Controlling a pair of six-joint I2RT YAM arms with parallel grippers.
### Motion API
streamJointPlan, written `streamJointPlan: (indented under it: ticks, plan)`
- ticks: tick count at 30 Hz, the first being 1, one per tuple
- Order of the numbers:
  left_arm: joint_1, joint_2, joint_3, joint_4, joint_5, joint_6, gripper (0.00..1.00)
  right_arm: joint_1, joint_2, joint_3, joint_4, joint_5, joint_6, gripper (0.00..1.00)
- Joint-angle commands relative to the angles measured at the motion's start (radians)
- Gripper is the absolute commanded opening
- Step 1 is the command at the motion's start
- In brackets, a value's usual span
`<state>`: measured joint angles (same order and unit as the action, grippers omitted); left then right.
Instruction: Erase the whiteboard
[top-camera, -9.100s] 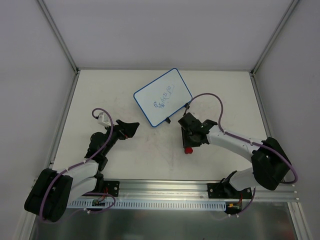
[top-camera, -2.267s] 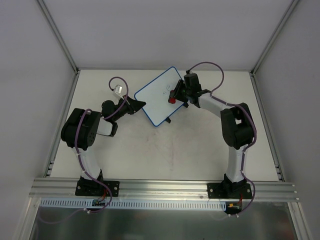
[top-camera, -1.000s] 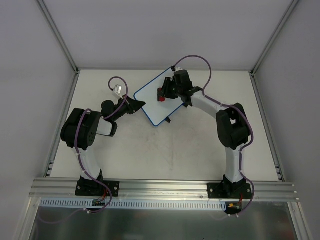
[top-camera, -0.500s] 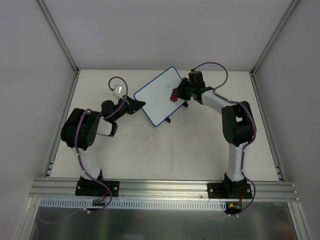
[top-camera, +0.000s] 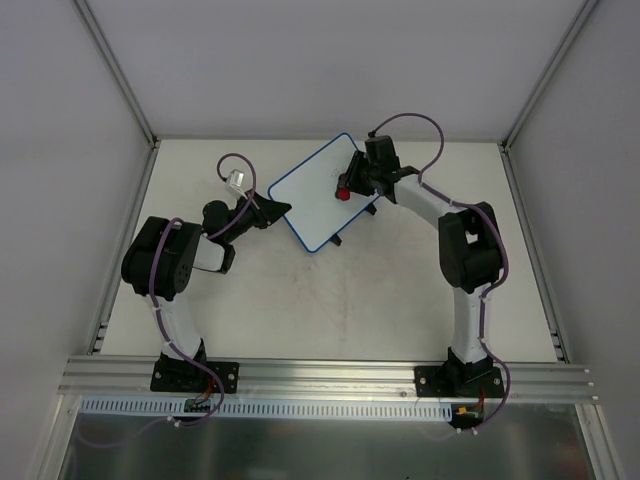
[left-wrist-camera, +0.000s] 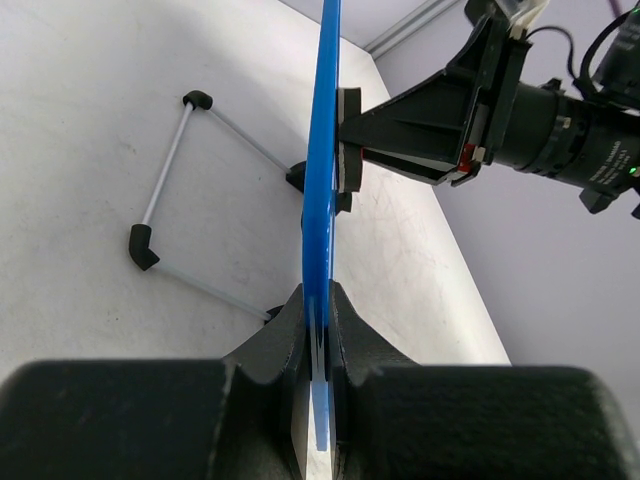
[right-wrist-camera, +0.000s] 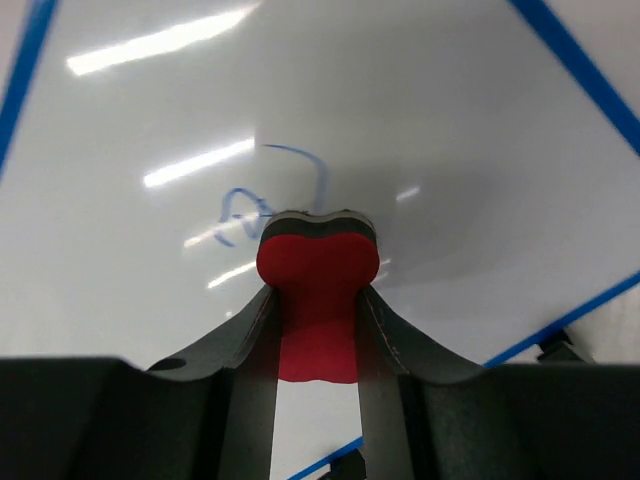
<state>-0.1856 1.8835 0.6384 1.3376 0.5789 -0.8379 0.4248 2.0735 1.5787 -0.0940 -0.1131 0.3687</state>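
The whiteboard (top-camera: 315, 198), white with a thin blue rim, lies tilted at the back middle of the table. My left gripper (top-camera: 280, 209) is shut on its left edge; in the left wrist view the blue rim (left-wrist-camera: 322, 200) runs edge-on between my jaws (left-wrist-camera: 318, 330). My right gripper (top-camera: 349, 187) is shut on the red bone-shaped eraser (right-wrist-camera: 318, 290), whose dark felt face presses on the board (right-wrist-camera: 420, 130). A faint blue scribble (right-wrist-camera: 245, 205) shows just left of the eraser's tip. The eraser (top-camera: 343, 193) sits over the board's right part.
A wire stand with black feet (left-wrist-camera: 165, 215) props the board from behind. Two black feet poke out at the board's near edge. White walls and metal posts (top-camera: 120, 75) close in the table; an aluminium rail (top-camera: 330, 380) runs along the near edge.
My right gripper swept the eraser from the board's middle to its right part, then a little back leftward. The left gripper and the board stayed put.
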Motion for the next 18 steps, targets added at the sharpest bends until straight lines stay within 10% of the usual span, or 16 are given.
streamJointPlan:
  ticks: [1,18]
  plan:
    - [-0.026,-0.029,-0.025,0.344,0.038,0.049,0.0,0.071,0.008,0.099,0.005,0.023,-0.112,0.0]
    - [-0.037,-0.038,-0.036,0.344,0.033,0.065,0.0,0.068,0.057,0.179,0.005,-0.029,-0.123,0.0]
